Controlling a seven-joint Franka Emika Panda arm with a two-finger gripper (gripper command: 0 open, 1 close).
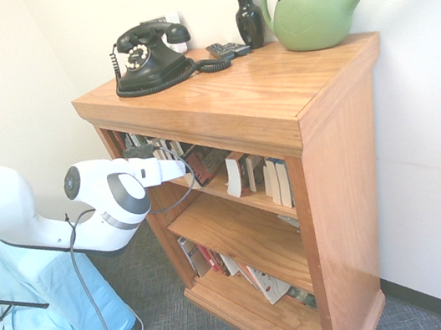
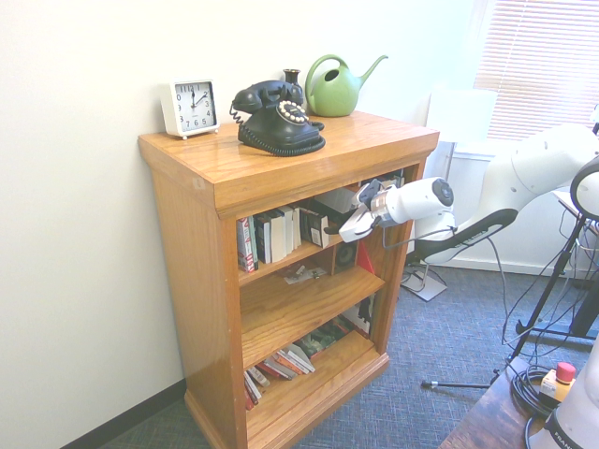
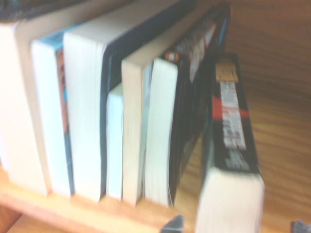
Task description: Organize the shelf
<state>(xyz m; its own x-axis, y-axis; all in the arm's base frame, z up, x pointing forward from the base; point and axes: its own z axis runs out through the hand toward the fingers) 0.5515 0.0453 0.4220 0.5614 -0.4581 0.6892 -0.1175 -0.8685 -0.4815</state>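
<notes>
The shelf (image 1: 234, 95) (image 2: 281, 164) is orange-brown wood with a broad flat top and three tiers. My gripper (image 1: 191, 167) (image 2: 344, 229) reaches into the top tier from the front. It sits right at a dark book (image 1: 206, 166) (image 2: 320, 226) that leans at the end of a row. The wrist view shows that row of upright books (image 3: 131, 121) close up. A dark book with a red and white spine (image 3: 231, 141) stands apart beside the row and tilts slightly. More upright books (image 1: 274, 181) (image 2: 271, 238) fill other parts of the top tier.
On the top stand a black rotary phone (image 1: 148, 58) (image 2: 276, 117), a green watering can (image 1: 317, 9) (image 2: 335, 86), a dark vase (image 1: 248, 16) and a white clock (image 2: 190, 106). Fallen books (image 1: 220, 262) (image 2: 290, 360) lie on the bottom tier. A blue-covered object (image 1: 26, 316) is beside the arm.
</notes>
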